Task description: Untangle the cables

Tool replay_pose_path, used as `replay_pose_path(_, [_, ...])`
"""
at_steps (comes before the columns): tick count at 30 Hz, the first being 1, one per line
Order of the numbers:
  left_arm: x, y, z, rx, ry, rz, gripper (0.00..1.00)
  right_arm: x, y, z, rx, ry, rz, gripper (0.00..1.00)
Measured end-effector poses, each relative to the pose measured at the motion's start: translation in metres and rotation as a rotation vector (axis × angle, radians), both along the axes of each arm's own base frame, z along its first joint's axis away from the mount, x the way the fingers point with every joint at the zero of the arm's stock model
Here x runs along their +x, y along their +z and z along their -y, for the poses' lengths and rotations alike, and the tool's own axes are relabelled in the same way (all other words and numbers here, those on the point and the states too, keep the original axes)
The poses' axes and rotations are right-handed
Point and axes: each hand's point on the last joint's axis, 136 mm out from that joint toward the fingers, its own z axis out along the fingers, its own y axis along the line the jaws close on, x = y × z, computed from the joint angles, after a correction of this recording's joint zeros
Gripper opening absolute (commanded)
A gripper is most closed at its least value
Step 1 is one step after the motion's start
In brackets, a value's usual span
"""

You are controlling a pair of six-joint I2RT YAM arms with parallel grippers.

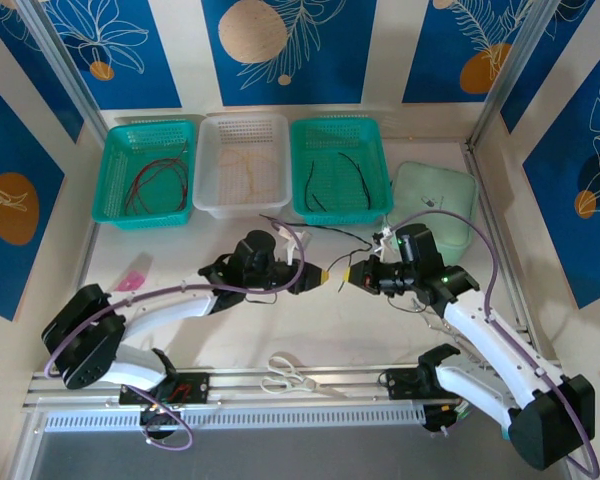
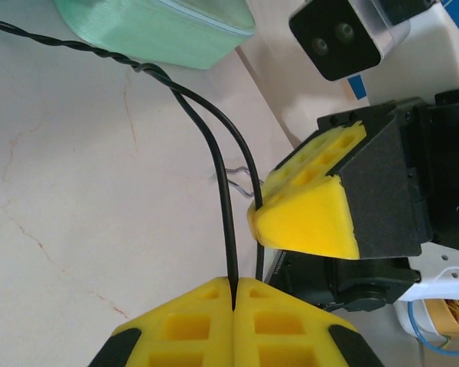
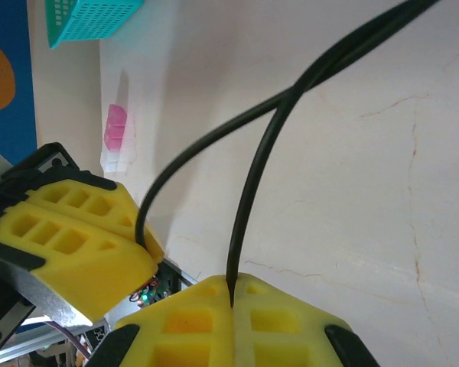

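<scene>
Surface: pale marbled table [image 1: 180, 255], blue leaf-print wall panels [image 1: 360, 50] behind.
Left gripper [image 2: 235, 306]: closed, one black strand pinched in the seam between its yellow fingers.
Right gripper [image 3: 232, 306]: closed on the other strand; tip near the left one, facing it.
Black cables [image 2: 222, 191]: two strands leave the grippers side by side and are twisted together further out, toward the green pouch [image 1: 435, 205].
Risk: pulling apart may tighten the twist instead of freeing it.
Risk: a thin strand could slip from the pads, or the tips could bump.
Beyond grippers: three baskets [image 1: 242, 165] with sorted cables.
Behind grippers: scissors [image 1: 295, 378].
</scene>
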Motion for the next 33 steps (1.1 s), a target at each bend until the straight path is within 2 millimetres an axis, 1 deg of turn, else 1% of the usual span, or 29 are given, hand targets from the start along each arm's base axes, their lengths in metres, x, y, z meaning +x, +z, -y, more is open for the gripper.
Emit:
replay_pose_path(3, [0.009, 0.000, -0.011, 0.033, 0.062, 0.015, 0.00, 0.001, 0.002, 0.006, 0.000, -0.023, 0.006, 0.00])
replay_pose_path(5, [0.016, 0.006, -0.023, 0.058, 0.124, 0.055, 0.00, 0.004, 0.007, 0.012, -0.012, -0.055, 0.023, 0.00])
replay_pose_path(6, [0.021, 0.014, -0.032, 0.069, 0.162, 0.094, 0.00, 0.006, 0.012, 0.016, -0.021, -0.074, 0.037, 0.00])
replay_pose_path(8, [0.027, 0.030, -0.047, 0.084, 0.223, 0.172, 0.00, 0.013, 0.028, 0.020, -0.036, -0.104, 0.077, 0.00])
replay_pose_path(10, [0.032, 0.051, -0.059, 0.105, 0.270, 0.255, 0.00, 0.022, 0.052, 0.022, -0.031, -0.128, 0.140, 0.00])
replay_pose_path(12, [0.038, 0.072, -0.066, 0.133, 0.294, 0.318, 0.00, 0.029, 0.078, 0.021, -0.009, -0.142, 0.204, 0.00])
replay_pose_path(14, [0.043, 0.098, -0.067, 0.160, 0.303, 0.371, 0.00, 0.034, 0.102, 0.018, 0.019, -0.142, 0.252, 0.00])
replay_pose_path(16, [0.048, 0.134, -0.067, 0.167, 0.306, 0.435, 0.00, 0.039, 0.124, 0.011, 0.036, -0.135, 0.298, 0.00])
replay_pose_path(19, [0.052, 0.179, -0.070, 0.165, 0.318, 0.523, 0.00, 0.045, 0.156, 0.000, 0.046, -0.117, 0.366, 0.00])
replay_pose_path(22, [0.056, 0.212, -0.073, 0.180, 0.330, 0.607, 0.00, 0.054, 0.194, -0.003, 0.051, -0.124, 0.452, 0.00])
replay_pose_path(25, [0.063, 0.238, -0.074, 0.203, 0.344, 0.687, 0.00, 0.063, 0.232, 0.002, 0.051, -0.168, 0.549, 0.00])
replay_pose_path(28, [0.071, 0.258, -0.077, 0.233, 0.365, 0.770, 0.00, 0.069, 0.260, 0.010, 0.039, -0.217, 0.633, 0.00])
replay_pose_path(33, [0.080, 0.281, -0.089, 0.297, 0.408, 0.882, 0.00, 0.081, 0.297, 0.030, -0.021, -0.326, 0.752, 0.00])
